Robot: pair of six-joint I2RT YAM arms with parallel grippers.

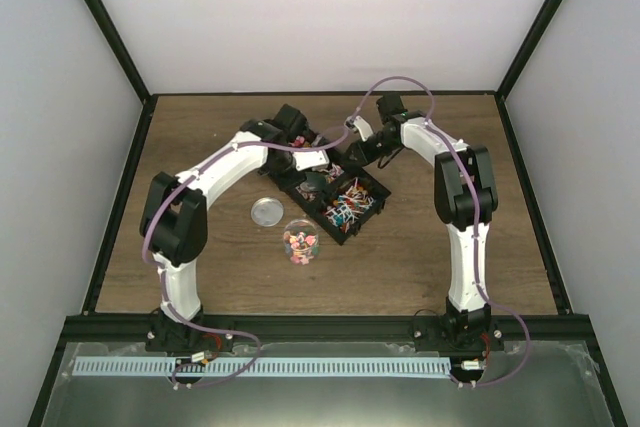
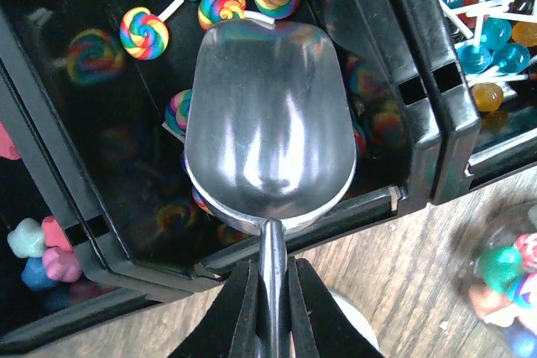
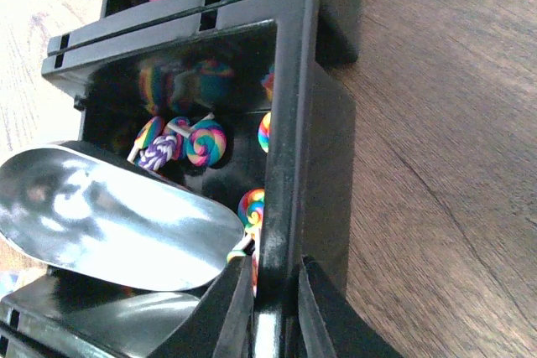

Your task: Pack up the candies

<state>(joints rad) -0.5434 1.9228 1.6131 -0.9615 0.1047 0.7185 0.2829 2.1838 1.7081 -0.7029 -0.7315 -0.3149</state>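
A brown wood-grain tabletop (image 1: 450,247) fills the floor of a booth with plain white walls (image 1: 320,7) and black frame posts (image 1: 100,17) in the corners. A white slotted strip (image 1: 260,367) runs along the near edge between the arm bases. Near the middle stands a black compartment tray (image 1: 370,215), set at an angle to the edges. Most of the candies (image 2: 144,31) lie in it. One bin holds rainbow swirl lollipops, the bin beside it holds blue and orange ball lollipops (image 2: 495,39), and another holds small pink, blue and mint pieces (image 2: 33,249). Just in front of the tray is a clear round jar (image 1: 300,240) with a few bright pieces already inside, and its round lid (image 1: 266,211) lies flat on the wood just beside it. The left pincer (image 2: 274,270) is clamped on the thin handle of a metal scoop (image 2: 268,123). The scoop's bowl sits empty in the swirl-lollipop bin, its tip among the sweets. The right pincer (image 3: 273,270) straddles the outer wall of that same bin, one finger inside and one outside, pressed together on the black rim. Bare wood lies to its right in the right wrist view.
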